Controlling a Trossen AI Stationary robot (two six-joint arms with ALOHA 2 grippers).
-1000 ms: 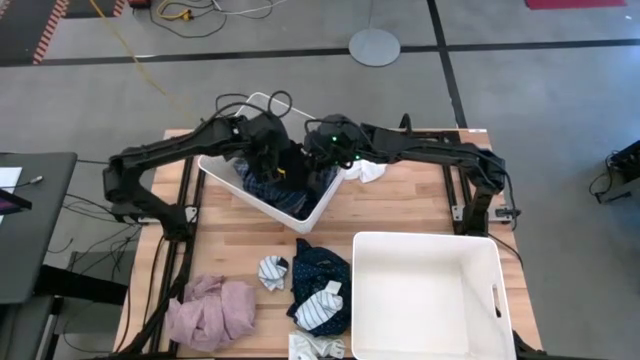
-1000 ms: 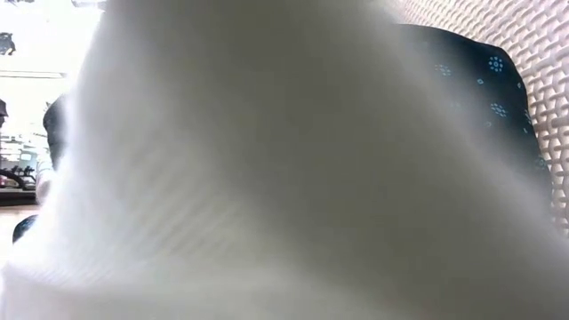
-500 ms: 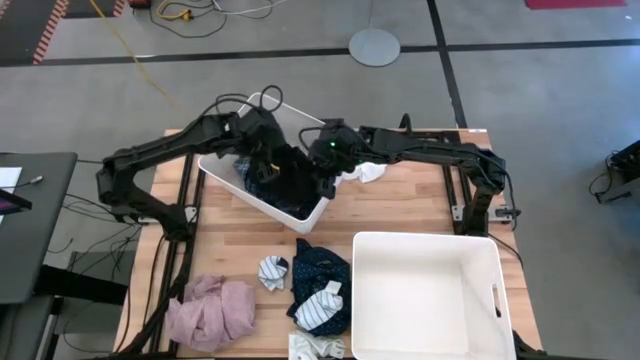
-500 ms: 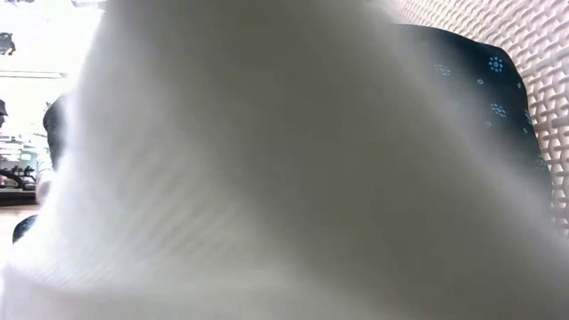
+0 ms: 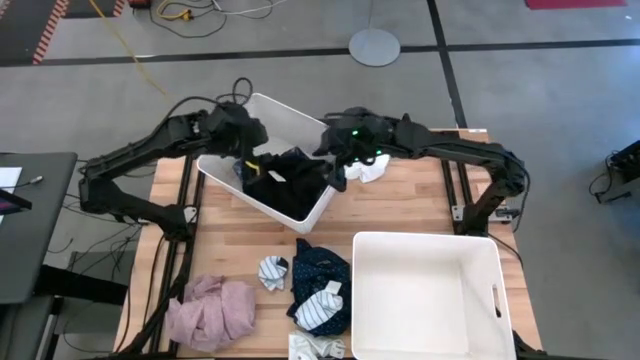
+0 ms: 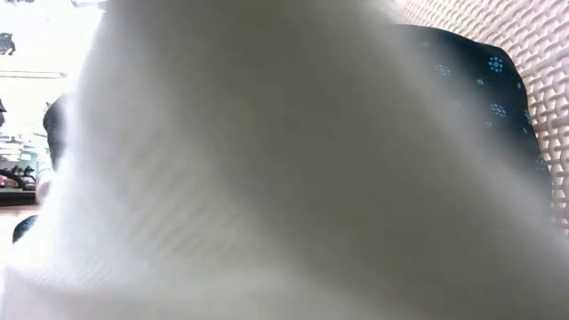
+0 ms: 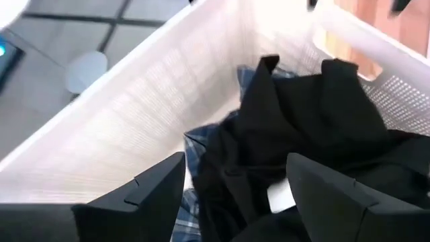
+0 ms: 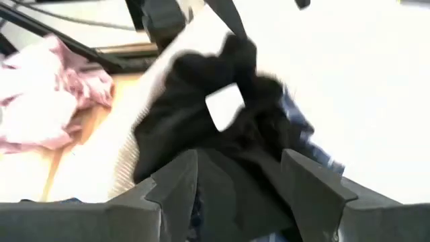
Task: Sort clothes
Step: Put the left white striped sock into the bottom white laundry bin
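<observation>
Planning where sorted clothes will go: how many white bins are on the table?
2. One bin sits at the back between the two arms, holding dark clothes; the other bin sits empty at the front right corner. No others show.

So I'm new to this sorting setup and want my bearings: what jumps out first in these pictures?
Both arms meet over the tilted white bin at the table's far side, where a black garment lies heaped on a blue plaid shirt; the left tool and right tool hang open at either side of the bin. Nearer, a pink garment, a navy dotted garment and socks wait beside a second white bin.
</observation>
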